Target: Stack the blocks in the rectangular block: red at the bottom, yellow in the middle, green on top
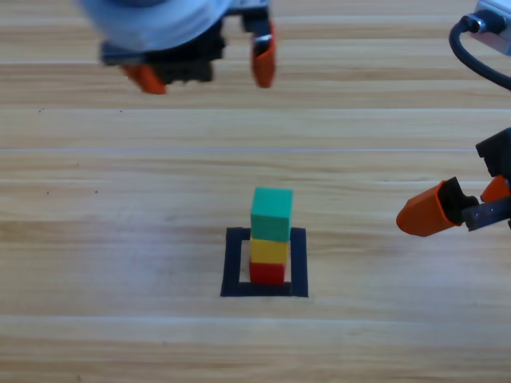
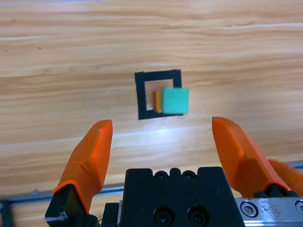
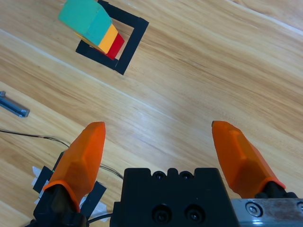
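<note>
1. The stack is built: the red cube [image 1: 267, 273] sits lowest inside the black tape square [image 1: 234, 263], the yellow cube [image 1: 269, 250] on it, and the green cube [image 1: 272, 213] on top. All three stand inside the outline, on the near half of the wooden table [image 1: 96, 239], about mid-width.

2. The relation that matters now is clearance. The tower lies toward the near side from the left gripper [image 1: 209, 70], which hangs at the far edge, well apart from the cubes. Its jaws are spread wide and hold nothing; in the left wrist view the green cube shows between and beyond the orange jaws, with bare wood in between.

3. The right gripper [image 1: 459, 205] waits at the right edge, level with the green cube and to its right, also apart from it. By my reading it is the nearer arm to the tower. The right wrist view shows its jaws spread and empty, the stack far off toward the upper left.

4. The stack's long axis is upright. Seen from the left wrist, the green cube seems to sit slightly off-centre over the yellow, though the steep angle may exaggerate this.

5. Judgement: the task looks complete; any remaining move should draw away, not sweep across the tower.
</note>
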You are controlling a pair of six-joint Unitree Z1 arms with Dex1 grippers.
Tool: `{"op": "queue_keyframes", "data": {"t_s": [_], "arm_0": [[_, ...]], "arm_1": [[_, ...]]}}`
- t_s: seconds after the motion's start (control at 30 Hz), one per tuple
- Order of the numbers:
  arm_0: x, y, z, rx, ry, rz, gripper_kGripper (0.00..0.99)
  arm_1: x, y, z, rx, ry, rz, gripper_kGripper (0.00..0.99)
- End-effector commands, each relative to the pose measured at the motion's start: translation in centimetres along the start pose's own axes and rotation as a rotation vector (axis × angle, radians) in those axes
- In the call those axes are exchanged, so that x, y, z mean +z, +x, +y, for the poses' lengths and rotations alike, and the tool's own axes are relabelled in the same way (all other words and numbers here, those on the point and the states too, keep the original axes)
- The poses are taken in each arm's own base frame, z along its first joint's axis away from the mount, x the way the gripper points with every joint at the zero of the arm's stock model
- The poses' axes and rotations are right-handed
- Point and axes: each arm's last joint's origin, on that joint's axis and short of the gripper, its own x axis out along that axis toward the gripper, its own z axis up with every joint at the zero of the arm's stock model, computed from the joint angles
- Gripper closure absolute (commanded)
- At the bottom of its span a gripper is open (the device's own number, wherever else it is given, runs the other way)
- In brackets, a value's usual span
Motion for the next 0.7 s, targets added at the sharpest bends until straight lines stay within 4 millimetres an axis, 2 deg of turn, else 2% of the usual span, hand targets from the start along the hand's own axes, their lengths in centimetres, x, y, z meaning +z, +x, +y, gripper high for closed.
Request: {"op": "queue_keyframes", "data": {"t_s": [0.03, 0.2, 0.43, 0.53, 0.7], "arm_0": [[-4.9, -1.1, 3.5, -0.059, 0.072, -0.062, 0.096], [-7.3, 0.2, 7.5, -0.089, 0.102, -0.095, 0.093], [-7.7, 0.7, 7.8, -0.072, 0.121, -0.087, 0.062], [-7.9, 1.0, 7.9, -0.067, 0.123, -0.086, 0.001], [-8.1, 0.9, 8.3, -0.067, 0.115, -0.085, 0.0]], "arm_1": [[0.2, 1.6, -0.5, -0.039, 0.006, 0.038, 0.001], [0.1, 0.7, -0.7, -0.023, 0.008, 0.021, 0.001], [0.2, 0.4, -0.5, 0.032, 0.012, 0.036, 0.002], [0.2, 0.1, -0.5, 0.041, 0.014, 0.033, 0.002], [0.1, -0.3, 0.3, 0.083, -0.004, 0.038, 0.002]]}}
